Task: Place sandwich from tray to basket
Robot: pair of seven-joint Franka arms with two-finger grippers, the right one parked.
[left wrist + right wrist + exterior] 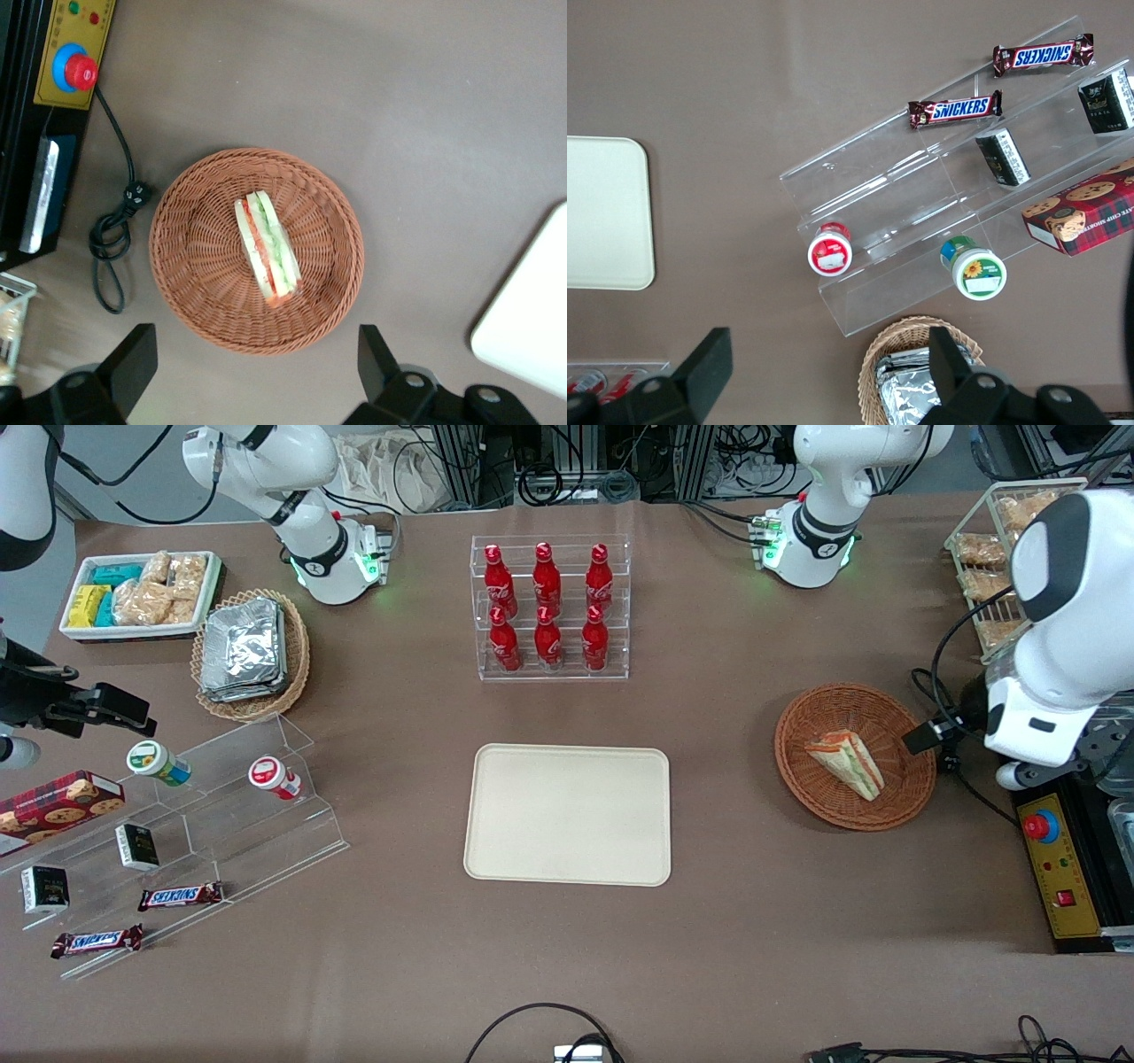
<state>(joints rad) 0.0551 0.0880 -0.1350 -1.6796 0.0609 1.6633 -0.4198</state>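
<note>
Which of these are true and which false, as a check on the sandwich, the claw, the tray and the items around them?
1. The sandwich lies in the round basket. True.
2. The claw grips the sandwich. False: it is open, close by the basket's edge, above table height.
3. The pale tray is nearer to the front camera than the red bottles. True.
4. The foil package shares the sandwich's basket. False: it sits in another basket.

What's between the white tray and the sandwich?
A stretch of table, then the rim of the basket; the front view shows it. The open gripper hovers by the basket's edge toward the working arm's end.
</note>
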